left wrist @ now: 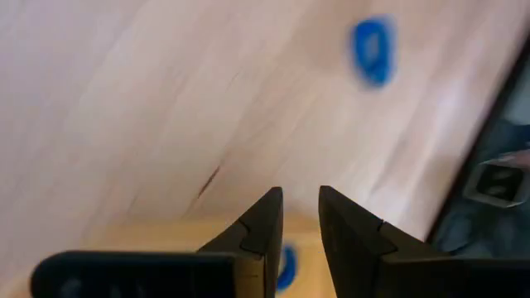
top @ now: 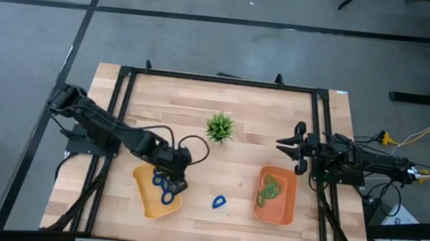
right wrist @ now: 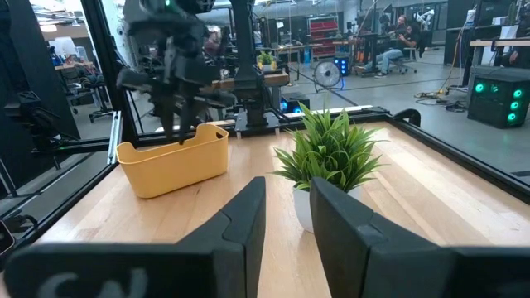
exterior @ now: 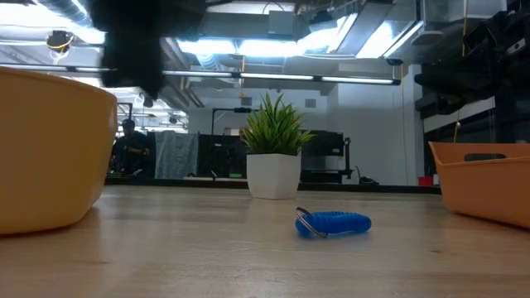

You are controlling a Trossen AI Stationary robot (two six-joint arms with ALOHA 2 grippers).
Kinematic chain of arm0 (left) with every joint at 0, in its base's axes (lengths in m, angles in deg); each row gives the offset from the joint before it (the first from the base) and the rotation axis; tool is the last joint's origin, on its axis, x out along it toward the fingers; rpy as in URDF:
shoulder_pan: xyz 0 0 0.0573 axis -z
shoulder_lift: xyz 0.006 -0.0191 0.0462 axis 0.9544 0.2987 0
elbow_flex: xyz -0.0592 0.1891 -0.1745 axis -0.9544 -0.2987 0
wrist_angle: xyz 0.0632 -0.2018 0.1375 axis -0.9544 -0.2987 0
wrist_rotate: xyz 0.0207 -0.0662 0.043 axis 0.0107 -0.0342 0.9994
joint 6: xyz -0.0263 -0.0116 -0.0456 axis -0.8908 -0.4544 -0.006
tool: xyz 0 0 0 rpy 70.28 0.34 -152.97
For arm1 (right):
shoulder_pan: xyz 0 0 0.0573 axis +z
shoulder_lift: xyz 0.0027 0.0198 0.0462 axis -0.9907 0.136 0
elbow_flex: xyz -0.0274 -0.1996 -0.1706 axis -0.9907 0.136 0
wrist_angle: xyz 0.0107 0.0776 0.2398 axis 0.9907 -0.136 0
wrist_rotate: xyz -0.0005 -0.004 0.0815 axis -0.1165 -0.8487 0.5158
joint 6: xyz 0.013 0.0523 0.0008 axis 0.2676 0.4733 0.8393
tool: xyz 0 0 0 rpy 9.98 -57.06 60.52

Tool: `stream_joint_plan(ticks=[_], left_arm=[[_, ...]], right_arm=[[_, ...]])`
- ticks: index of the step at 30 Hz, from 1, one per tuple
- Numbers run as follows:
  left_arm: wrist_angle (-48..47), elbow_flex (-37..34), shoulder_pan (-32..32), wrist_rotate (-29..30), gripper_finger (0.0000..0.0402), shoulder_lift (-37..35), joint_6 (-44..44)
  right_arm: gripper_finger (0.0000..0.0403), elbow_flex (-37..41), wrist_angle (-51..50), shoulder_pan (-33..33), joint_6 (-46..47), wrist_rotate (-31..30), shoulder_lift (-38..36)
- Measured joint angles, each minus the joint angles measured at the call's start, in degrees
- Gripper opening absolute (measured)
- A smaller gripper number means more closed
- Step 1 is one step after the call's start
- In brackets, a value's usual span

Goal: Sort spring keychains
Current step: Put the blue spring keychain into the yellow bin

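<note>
l gripper (top: pixel 173 181) hangs over the yellow tray (top: pixel 144 195) at the table's (top: pixel 201 103) front-left, fingers (left wrist: pixel 261 228) parted by a narrow gap w/ nothing between them; blue keychains (top: pixel 164 187) lie in that tray below it. 1 blue keychain (top: pixel 218 202) lies loose on the wood btwn the yellow tray and the orange tray (top: pixel 284 210), which holds green keychains (top: pixel 268 190). r gripper (top: pixel 291 147) waits at the right edge near the plant (top: pixel 219 126), fingers (right wrist: pixel 240 219) slightly apart and empty.

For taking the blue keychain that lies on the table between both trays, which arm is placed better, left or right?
Probably the left. The left gripper hangs over the yellow tray, near the blue coiled keychain. The right gripper waits beyond the orange tray, farther away.
</note>
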Motion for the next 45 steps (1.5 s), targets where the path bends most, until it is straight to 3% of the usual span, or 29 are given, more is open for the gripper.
stream_joint_plan(ticks=[9,23,30,39,45], left_arm=[[18.68,0.0,-2.86,0.23,0.0074,0.0,16.63],[32.88,0.01,-4.41,0.58,0.0073,0.43,29.99],[34.17,0.69,-5.0,-0.18,0.0066,4.76,30.05],[33.89,4.81,-6.87,-8.9,0.006,13.9,30.05],[33.94,6.25,-7.35,-10.86,0.006,19.08,34.28]], right_arm=[[0.0097,0.0,-0.01,0.0,0.01,0.0,-0.01],[0.0097,0.0,0.0,0.0,0.01,0.0,-0.01],[0.0097,0.0,-0.02,0.0,0.0,0.01,-0.02],[0.0097,0.0,0.0,0.0,0.01,0.0,-0.01],[0.0097,0.0,0.0,0.0,0.01,0.0,-0.02]])
